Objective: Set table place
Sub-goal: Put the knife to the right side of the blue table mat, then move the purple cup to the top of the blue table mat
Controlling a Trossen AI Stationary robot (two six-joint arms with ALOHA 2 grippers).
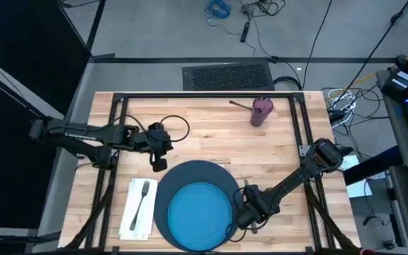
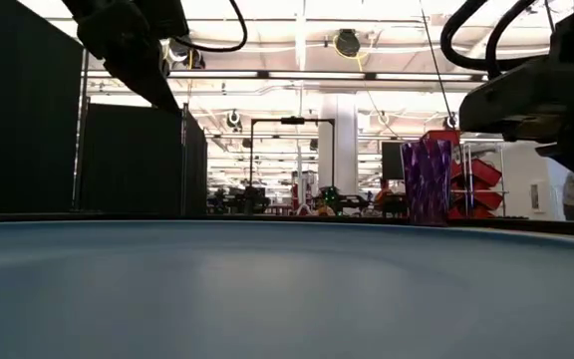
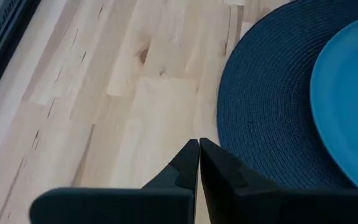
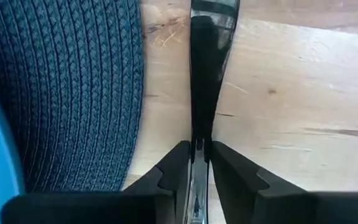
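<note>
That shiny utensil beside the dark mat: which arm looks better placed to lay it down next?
The right arm. Its gripper is already shut on the metal utensil, low over the table beside the mat. The left gripper is shut on nothing, above bare wood on the mat's other side.

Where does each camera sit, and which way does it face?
High: above, facing down on table, both arms, mat, plate.
Low: at tabletop height, facing across to the cup; arms enter from above.
Left wrist: on the left arm, facing past its shut end effector to the mat edge.
Right wrist: on the right arm; its end effector grips a metal utensil.
Both wrist views share mat and plate.
</note>
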